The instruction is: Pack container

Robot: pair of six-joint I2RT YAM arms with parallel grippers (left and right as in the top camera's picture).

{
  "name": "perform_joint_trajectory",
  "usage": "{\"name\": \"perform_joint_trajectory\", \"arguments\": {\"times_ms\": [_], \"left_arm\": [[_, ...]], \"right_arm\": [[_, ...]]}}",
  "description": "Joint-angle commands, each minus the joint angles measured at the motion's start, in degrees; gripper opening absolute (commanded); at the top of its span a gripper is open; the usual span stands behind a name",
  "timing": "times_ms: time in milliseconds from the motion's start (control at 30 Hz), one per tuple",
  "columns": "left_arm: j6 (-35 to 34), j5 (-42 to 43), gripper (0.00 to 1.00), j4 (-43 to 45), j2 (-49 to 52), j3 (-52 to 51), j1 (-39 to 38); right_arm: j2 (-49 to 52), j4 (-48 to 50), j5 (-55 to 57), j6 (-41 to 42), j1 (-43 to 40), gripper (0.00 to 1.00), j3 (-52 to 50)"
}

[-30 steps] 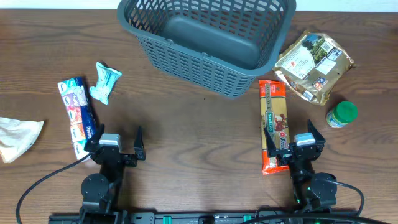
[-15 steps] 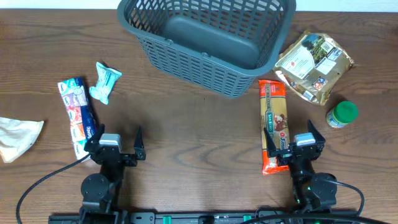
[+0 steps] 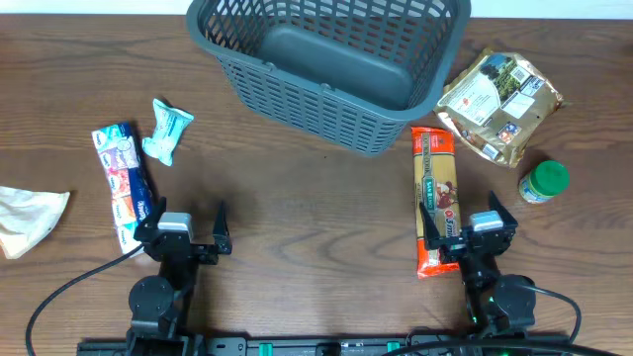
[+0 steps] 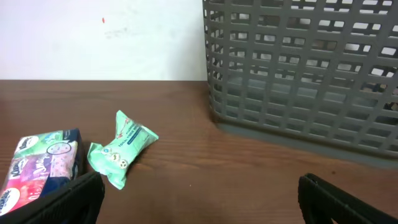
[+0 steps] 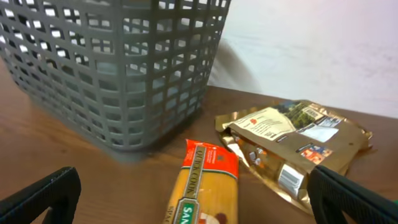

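both arms sit low at the near edge of the worktop. the left gripper (image 3: 182,225) is toward the near-left corner, its fingers (image 4: 62,199) spread wide apart with nothing between them but bare wood. the right gripper (image 3: 463,222) is toward the near-right corner, fingers (image 5: 43,196) also wide apart and clamped on nothing.

the container (image 3: 307,104) stands at the far edge around the middle, upright, with its solid floor showing bare through the open top. its lattice wall fills the upper right of the left wrist view (image 4: 298,68) and the upper left of the right wrist view (image 5: 112,68).

on the left side, a mint-green packet (image 3: 166,131) lies just beside a multicoloured tissue pack (image 3: 125,183), and a crumpled white bag (image 3: 25,220) sits against the left edge.

on the right, an orange pasta packet (image 3: 436,198) lies lengthwise from just by the container's near-right corner down to the right gripper, its near end under the gripper's left finger from above; contact, cannot tell. a gold pouch (image 3: 499,106) sits right of the container, and a green-lidded jar (image 3: 544,182) is near it.
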Motion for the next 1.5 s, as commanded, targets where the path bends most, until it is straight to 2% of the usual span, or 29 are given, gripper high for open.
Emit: {"name": "perform_joint_trajectory", "arguments": {"times_ms": [0,100,167,300,467,600,733,933,1033,1100,1233,1267,1433,1467], "left_arm": [[-0.5,-0.5,0.98,-2.4,-0.3,-0.8,-0.2],[-0.8,-0.5,0.98,-2.4,-0.3,-0.8,-0.2],[-6.2,-0.5,0.98,-2.3,-0.3,-0.5,-0.2],[-14.8,-0.5,0.98,-4.0,1.0,4.8,-0.2],[-15.2,-0.5,0.98,-8.3,11.1,19.8,-0.2],[-14.6,0.2,0.98,-17.1,25.6,36.5,-0.2],[-11.1,5.3,0.98,-28.4,40.0,53.9,-0.2],[-6.2,5.8,0.99,-57.0,61.8,84.9,-0.2],[-5.8,5.8,0.98,-64.5,67.9,92.3,-0.2],[-5.8,5.8,0.98,-65.9,70.0,92.8,-0.2],[-5.8,5.8,0.98,-69.2,72.8,92.8,-0.2],[-5.8,5.8,0.98,-70.1,73.4,92.8,-0.2],[-5.8,5.8,0.99,-71.9,74.9,92.8,-0.2],[-5.8,5.8,0.94,-71.9,74.9,92.8,-0.2]], "right_arm": [[-0.4,-0.3,-0.4,7.8,-0.1,0.99,-0.1],[-0.4,-0.2,-0.5,16.4,-0.2,0.99,-0.1],[-0.3,0.0,-1.0,19.5,-0.2,0.99,0.5],[0.6,-0.8,-4.2,19.5,-0.2,0.99,4.9],[8.7,-9.1,-7.4,19.4,-0.2,0.99,17.0],[20.7,-19.9,-7.5,18.2,-0.2,0.99,31.3],[34.1,-31.8,-7.5,14.3,-0.2,0.99,47.3],[57.0,-59.4,-7.4,8.3,-0.2,0.99,76.6],[66.2,-69.0,-8.1,7.6,-0.2,0.99,89.0],[69.9,-71.8,-9.2,7.6,-0.2,0.99,94.1],[72.5,-71.5,-9.7,7.6,-0.2,0.99,96.7],[72.5,-70.9,-9.8,7.6,-0.2,0.94,96.7],[72.3,-68.8,-9.8,7.6,-0.2,0.38,96.7],[72.3,-68.7,-9.8,7.6,-0.2,0.29,96.7]]}}
